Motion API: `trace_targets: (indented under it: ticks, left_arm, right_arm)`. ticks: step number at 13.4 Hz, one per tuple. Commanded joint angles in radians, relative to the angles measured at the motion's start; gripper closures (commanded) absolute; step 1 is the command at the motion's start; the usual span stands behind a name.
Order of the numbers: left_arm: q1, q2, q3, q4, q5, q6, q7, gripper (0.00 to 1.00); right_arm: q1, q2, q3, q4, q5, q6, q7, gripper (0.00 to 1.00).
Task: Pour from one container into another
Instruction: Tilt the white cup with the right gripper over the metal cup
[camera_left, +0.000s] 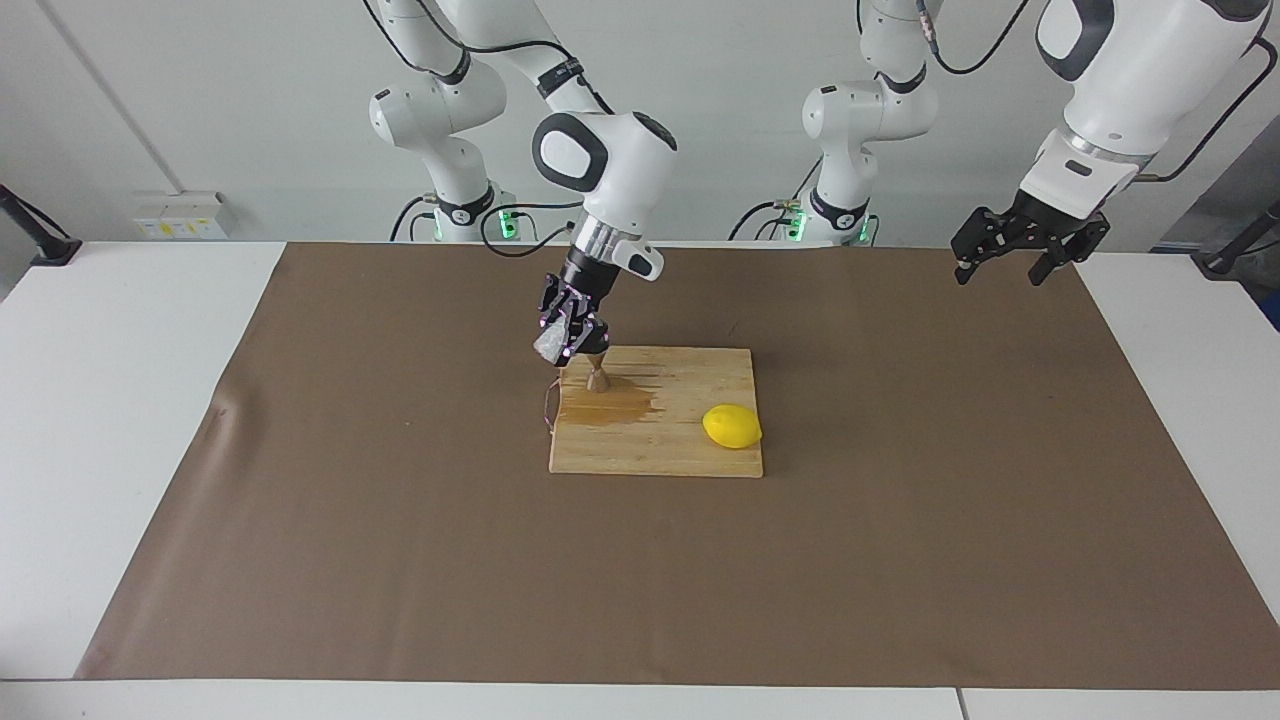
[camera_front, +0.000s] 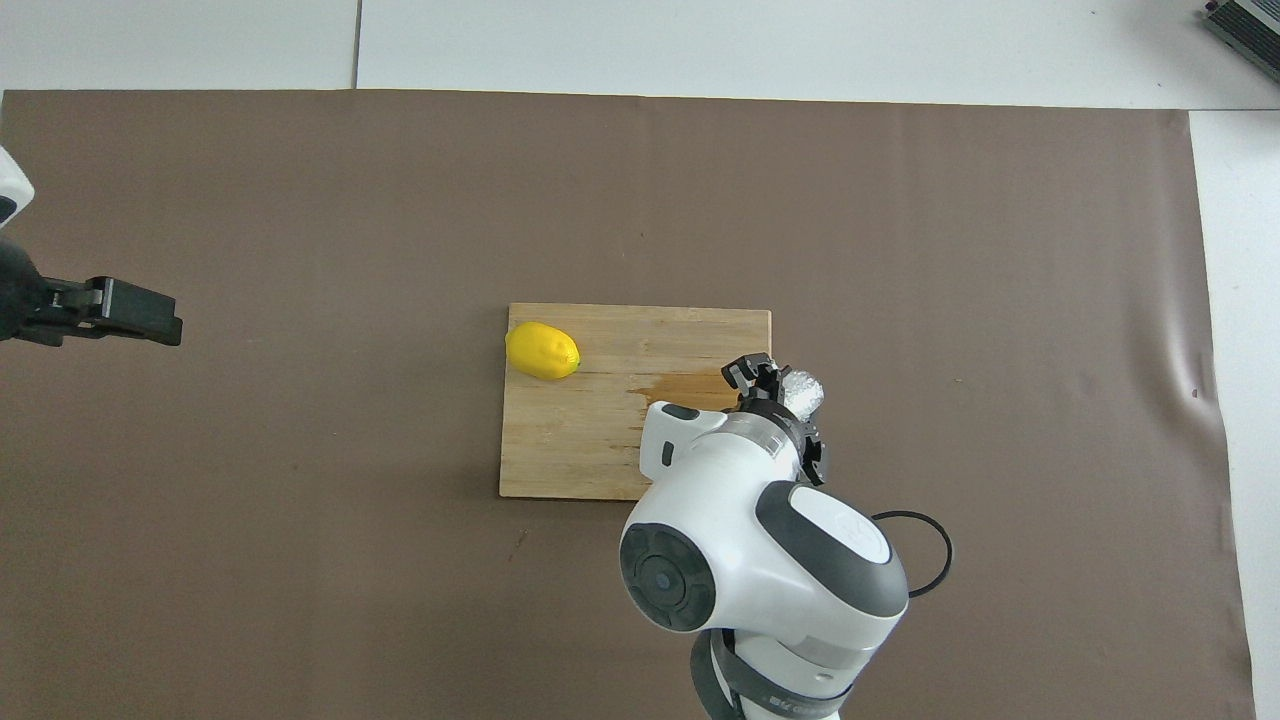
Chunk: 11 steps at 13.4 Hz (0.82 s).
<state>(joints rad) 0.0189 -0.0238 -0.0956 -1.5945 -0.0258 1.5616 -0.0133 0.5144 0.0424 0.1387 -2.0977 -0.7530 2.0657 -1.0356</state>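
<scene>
The right gripper (camera_left: 568, 335) is closed on the glass cup (camera_left: 551, 346), holding it tipped in the air over the corner of the cutting board (camera_left: 690, 455) that lies nearest the robots at the right arm's end. In the overhead view the cup (camera_front: 803, 391) shows as a pale ribbed shape just past the board's edge, beside the gripper's fingers (camera_front: 745, 370).

Just under the gripper the metal jigger (camera_left: 597, 378) stands upright on the board, its top close below the cup. Whether the cup touches the jigger cannot be told. A wet brown patch (camera_left: 610, 405) spreads on the wood around the jigger's foot.

A lemon (camera_left: 732, 427) lies on the same board toward the left arm's end, well apart from the jigger. The board sits on a brown mat (camera_left: 400, 560) that covers most of the white table (camera_left: 100, 400).

The left gripper (camera_left: 1008, 252) waits with its jaws open, raised over the mat's edge at the left arm's end of the table.
</scene>
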Motion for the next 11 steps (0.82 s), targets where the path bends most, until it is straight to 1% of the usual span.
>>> trace_targets:
  ticks: [1,5,11]
  left_arm:
    - [0.004,-0.008,-0.001,-0.012,-0.006,0.005,-0.011,0.00]
    - [0.004,-0.007,-0.001,-0.012,-0.006,0.005,-0.011,0.00]
    - [0.004,-0.007,-0.001,-0.012,-0.006,0.005,-0.011,0.00]
  right_arm:
    - [0.018,-0.012,0.007,0.025,-0.031,-0.061,0.049,0.73]
    - [0.032,-0.013,0.007,0.039,-0.042,-0.094,0.069,0.73]
    - [0.030,-0.012,0.007,0.028,-0.052,-0.085,0.071,0.73]
